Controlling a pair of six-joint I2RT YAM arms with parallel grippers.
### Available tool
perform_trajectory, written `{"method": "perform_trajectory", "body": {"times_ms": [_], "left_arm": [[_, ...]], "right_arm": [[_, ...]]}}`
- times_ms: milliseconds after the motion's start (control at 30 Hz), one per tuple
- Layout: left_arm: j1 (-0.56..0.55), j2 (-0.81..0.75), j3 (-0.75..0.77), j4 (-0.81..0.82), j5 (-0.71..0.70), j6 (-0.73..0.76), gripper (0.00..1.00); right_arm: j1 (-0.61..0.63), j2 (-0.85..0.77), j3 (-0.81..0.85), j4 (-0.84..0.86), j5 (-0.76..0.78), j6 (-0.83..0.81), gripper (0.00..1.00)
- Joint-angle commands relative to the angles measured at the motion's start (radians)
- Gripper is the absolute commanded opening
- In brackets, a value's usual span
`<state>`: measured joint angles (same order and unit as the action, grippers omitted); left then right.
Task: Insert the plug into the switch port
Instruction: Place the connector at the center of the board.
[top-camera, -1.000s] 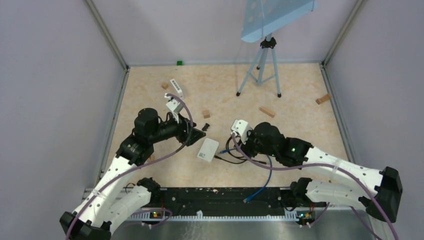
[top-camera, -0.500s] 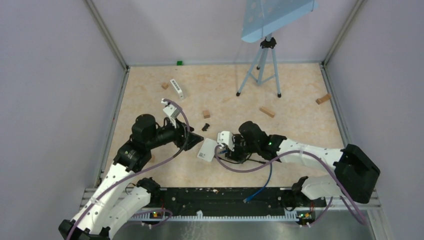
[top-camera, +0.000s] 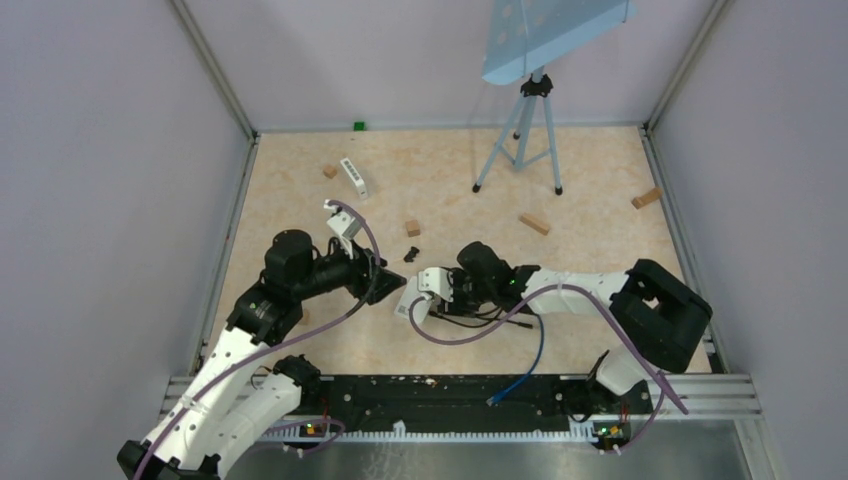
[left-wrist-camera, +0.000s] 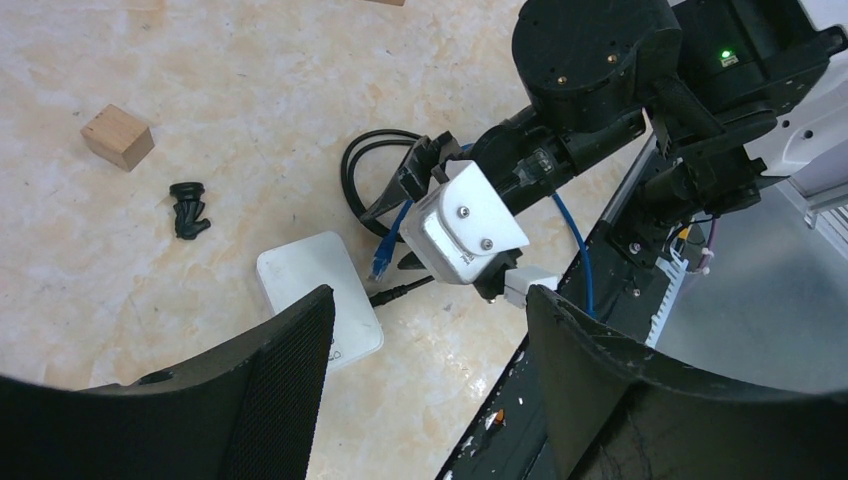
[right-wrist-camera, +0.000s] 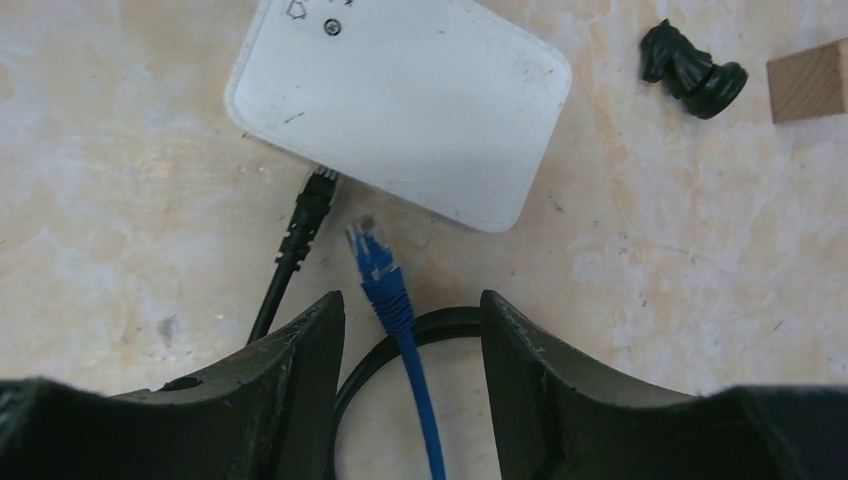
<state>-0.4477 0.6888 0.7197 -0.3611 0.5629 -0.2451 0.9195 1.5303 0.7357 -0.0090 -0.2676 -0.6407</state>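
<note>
Left end effector (left-wrist-camera: 425, 320): wide open, nothing held; it hovers just left of the switch, with one corner of the switch showing between its two fingers in the left wrist view.
Switch: a flat white rectangular plastic switch box (right-wrist-camera: 400, 100) lying on the beige marbled tabletop (top-camera: 600, 190), between the two end effectors.
Power lead: a black round cable (right-wrist-camera: 305, 225) is plugged into the switch's near edge.
Plug: the clear plug (right-wrist-camera: 365, 245) on the blue network cable (right-wrist-camera: 415, 380) points at the same edge, just beside the black lead and just short of the switch.
Right end effector (right-wrist-camera: 412, 300): its fingers stand well parted; the blue cable runs between them, touching neither.
Nearby: a small black plastic part (right-wrist-camera: 690, 70) and a wooden block (right-wrist-camera: 805, 80) lie beyond the switch.
</note>
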Motion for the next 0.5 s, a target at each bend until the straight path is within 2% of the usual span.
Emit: {"method": "perform_trajectory", "body": {"times_ms": [0, 167, 300, 467], "left_arm": [[-0.002, -0.018, 0.005, 0.002, 0.0, 0.015, 0.75], [-0.002, -0.03, 0.009, -0.014, -0.007, 0.024, 0.75], [-0.002, -0.034, 0.011, -0.018, -0.009, 0.027, 0.76], [-0.001, -0.025, 0.032, -0.011, 0.006, 0.024, 0.75]], "right_arm": [[-0.003, 0.053, 0.062, 0.095, 0.029, -0.035, 0.5], [-0.003, 0.082, 0.064, 0.118, 0.015, -0.034, 0.44], [-0.004, 0.041, 0.044, 0.13, -0.012, -0.009, 0.39], [-0.004, -0.057, 0.027, 0.105, -0.005, 0.001, 0.12]]}}
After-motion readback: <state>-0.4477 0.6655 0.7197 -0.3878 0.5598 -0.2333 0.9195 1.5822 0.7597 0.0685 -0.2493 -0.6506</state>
